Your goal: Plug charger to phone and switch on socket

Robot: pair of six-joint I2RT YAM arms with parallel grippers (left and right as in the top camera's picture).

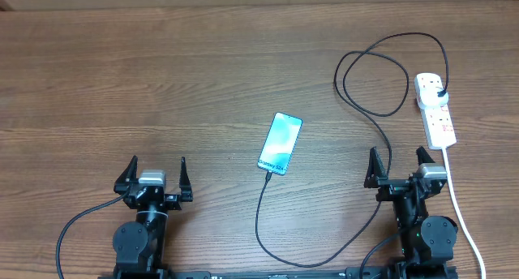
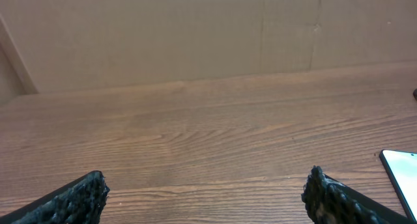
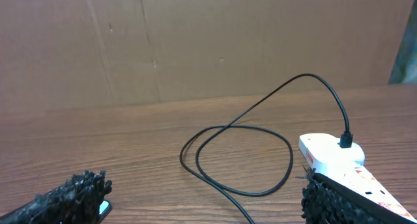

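As the table is being viewed from overhead, the phone is being shown lying flat, screen up, near the middle. Its long axis is tilted from near-left to far-right. The charger is being seen running from the phone's near end, where its tip is touching the edge, through a near loop and far coils to its plug. The plug is sitting in the far end of the socket. The socket is lying at the right, long axis near to far, and its white cord is being cut off by the bottom edge. Whether the tip is seated, and how the switches stand, cannot be told. The left gripper and right gripper are being held wide open, gripping nothing.

In the left wrist view, the left gripper is being shown spread over the wood. Only a corner of the phone is being caught at the right edge.

In the right wrist view, the right gripper is being shown spread wide. The socket is being partly hidden behind one finger, with the plug standing upright in it. The charger is lying coiled on the table, farther from the camera than the fingers.
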